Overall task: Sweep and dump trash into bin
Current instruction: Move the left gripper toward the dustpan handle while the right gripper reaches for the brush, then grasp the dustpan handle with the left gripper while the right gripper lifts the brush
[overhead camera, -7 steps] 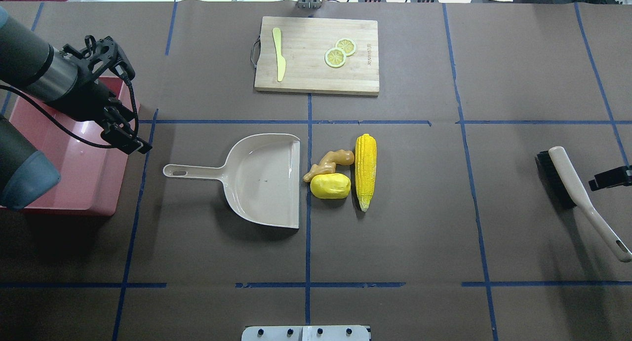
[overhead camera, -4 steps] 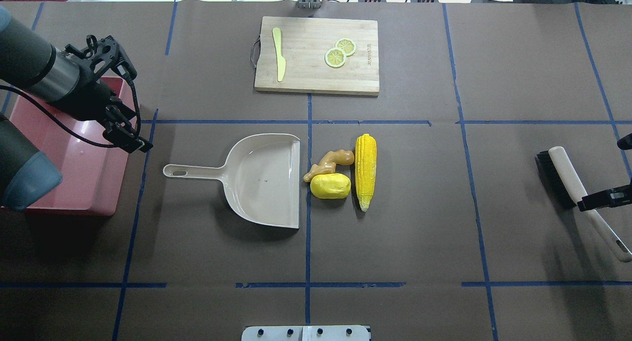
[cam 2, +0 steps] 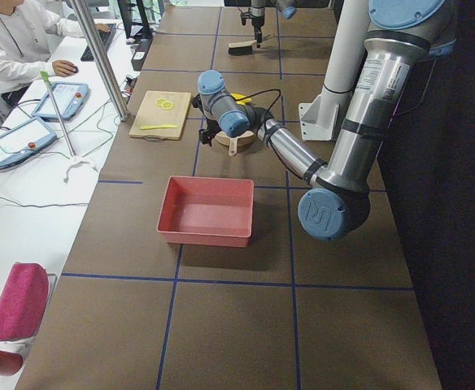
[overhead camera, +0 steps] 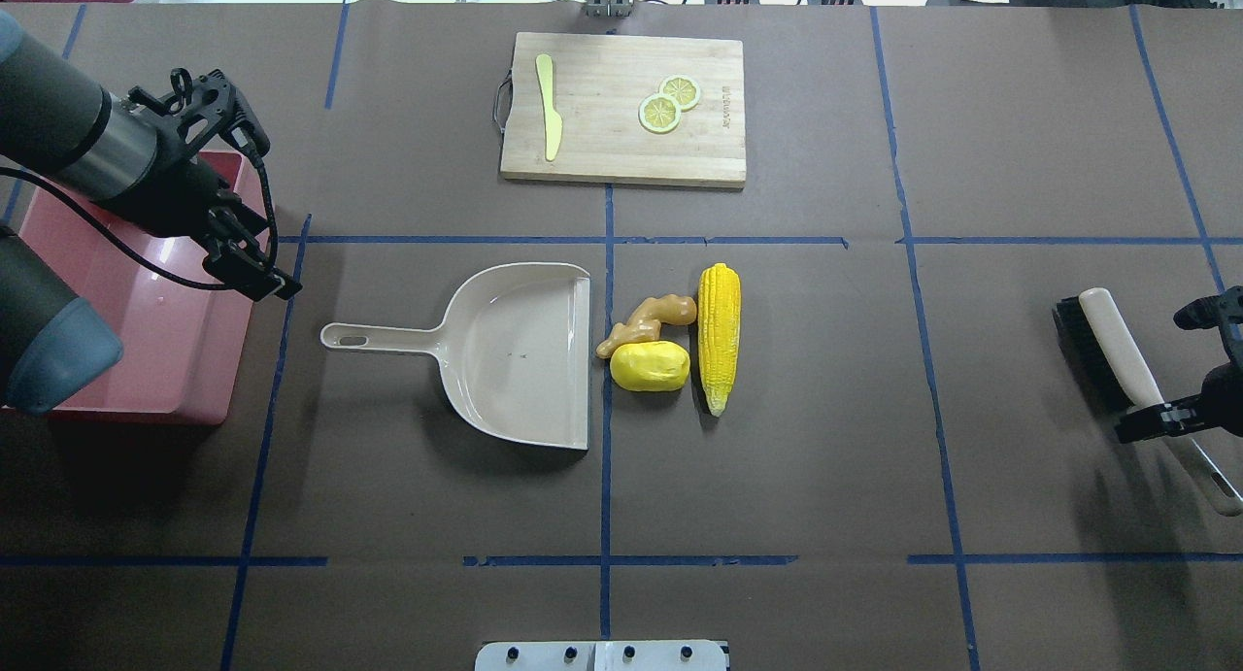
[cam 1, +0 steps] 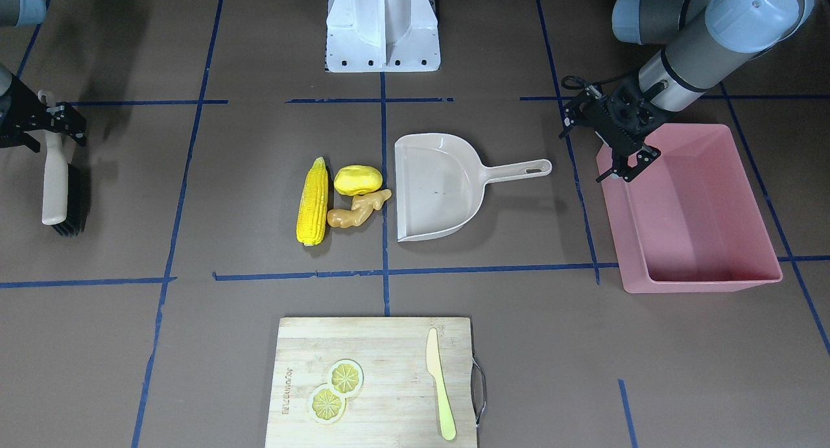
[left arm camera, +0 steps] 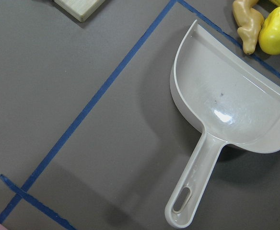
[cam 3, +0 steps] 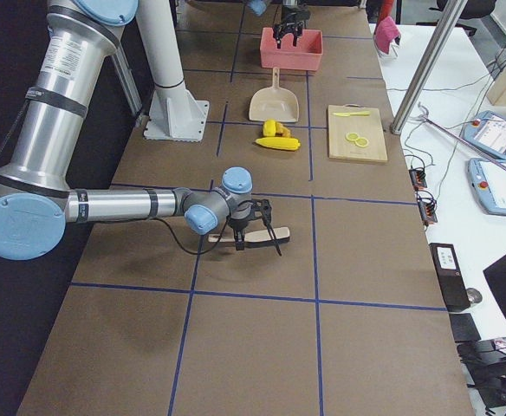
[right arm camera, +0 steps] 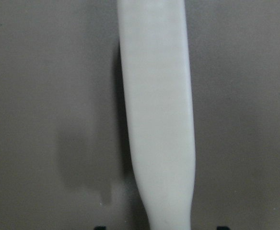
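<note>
Trash [overhead camera: 650, 365] on brown table [overhead camera: 825, 457], blue tape grid [overhead camera: 604, 496]

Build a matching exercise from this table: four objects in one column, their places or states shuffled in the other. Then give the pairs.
Objects:
1. corn cob
2. lemon slices
3. brush
4. bin

Places or states:
A. pink, nothing inside
B. handle straddled by the open right end effector
C. on the wooden cutting board
D. lying beside the potato-like lump and ginger root

Pairs: 1-D, 2-C, 3-B, 4-A.
</note>
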